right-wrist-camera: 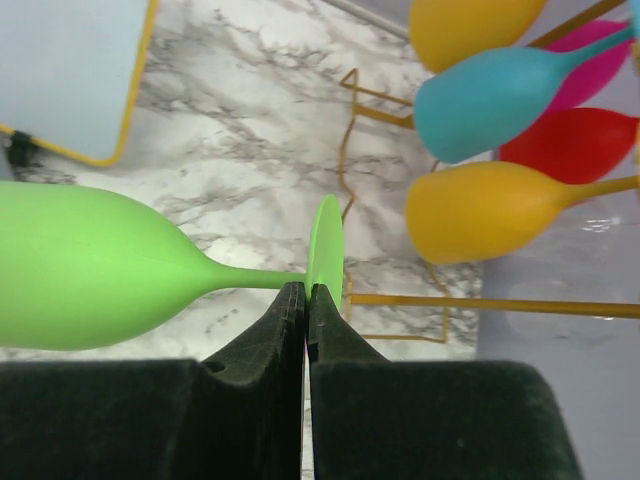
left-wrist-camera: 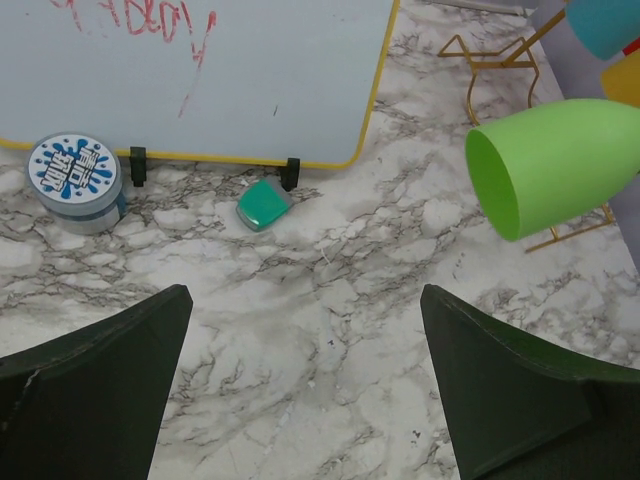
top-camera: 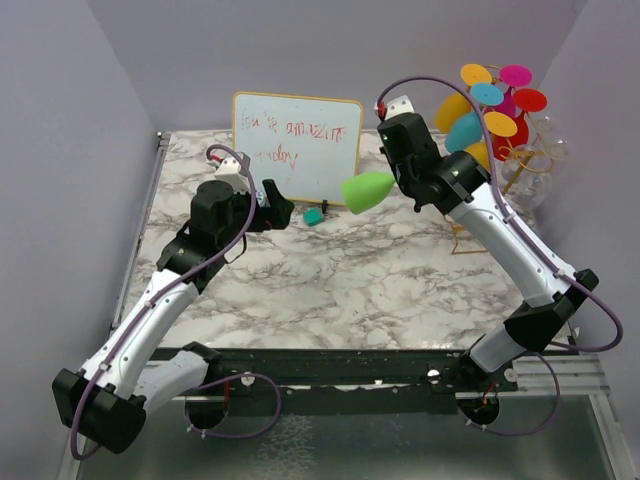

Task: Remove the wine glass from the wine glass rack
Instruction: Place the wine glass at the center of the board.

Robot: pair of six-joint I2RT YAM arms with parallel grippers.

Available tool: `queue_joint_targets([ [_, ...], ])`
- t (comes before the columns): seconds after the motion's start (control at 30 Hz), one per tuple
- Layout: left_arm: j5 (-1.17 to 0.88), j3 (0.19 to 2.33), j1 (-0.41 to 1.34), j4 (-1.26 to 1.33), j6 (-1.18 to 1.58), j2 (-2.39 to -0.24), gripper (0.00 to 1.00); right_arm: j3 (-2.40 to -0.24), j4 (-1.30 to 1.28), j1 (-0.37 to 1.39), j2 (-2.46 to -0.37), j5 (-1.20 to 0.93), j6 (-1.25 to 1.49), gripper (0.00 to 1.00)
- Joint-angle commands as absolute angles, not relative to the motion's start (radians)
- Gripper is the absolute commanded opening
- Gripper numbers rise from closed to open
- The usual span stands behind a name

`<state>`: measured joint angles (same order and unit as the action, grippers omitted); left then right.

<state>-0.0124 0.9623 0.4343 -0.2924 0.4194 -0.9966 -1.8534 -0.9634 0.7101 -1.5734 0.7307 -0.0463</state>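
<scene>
Green wine glass (right-wrist-camera: pixel 90 265) looks like light, smooth plastic, so I'd guess slippery more than fragile. It's sideways above the counter (top-camera: pixel 340 270), apart from the wine glass rack (right-wrist-camera: pixel 500 304). Right gripper (right-wrist-camera: pixel 305 292) fingers pinch the thin stem right at the foot, best spot imo. Left gripper (left-wrist-camera: pixel 305 300) fingers are spread, holding nothing.
</scene>
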Motion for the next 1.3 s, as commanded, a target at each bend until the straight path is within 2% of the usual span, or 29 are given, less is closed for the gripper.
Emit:
queue_joint_targets([
  [0.0,-0.063,0.93,0.436,-0.233,0.455,-0.958,0.99,-1.816,-0.92,0.718,-1.575,0.57,0.132,0.01],
  [0.6,-0.354,0.83,0.437,-0.037,0.568,-0.899,0.98,-1.603,-0.707,0.717,-1.489,0.359,0.363,0.0],
  [0.83,-0.373,0.821,0.437,-0.043,0.591,-0.91,0.94,-1.516,-0.632,0.716,-1.451,0.287,0.438,0.01],
  [1.07,-0.382,0.825,0.437,-0.047,0.594,-0.913,0.82,-1.432,-0.58,0.714,-1.414,0.247,0.518,0.0],
  [1.1,-0.369,0.826,0.437,-0.059,0.59,-0.907,0.85,-1.42,-0.57,0.709,-1.409,0.242,0.531,0.0],
  [1.17,-0.333,0.823,0.436,-0.084,0.584,-0.883,0.98,-1.402,-0.555,0.7,-1.404,0.232,0.561,0.0],
  [1.27,-0.266,0.826,0.436,-0.136,0.573,-0.847,0.99,-1.4,-0.55,0.687,-1.413,0.221,0.595,0.01],
])
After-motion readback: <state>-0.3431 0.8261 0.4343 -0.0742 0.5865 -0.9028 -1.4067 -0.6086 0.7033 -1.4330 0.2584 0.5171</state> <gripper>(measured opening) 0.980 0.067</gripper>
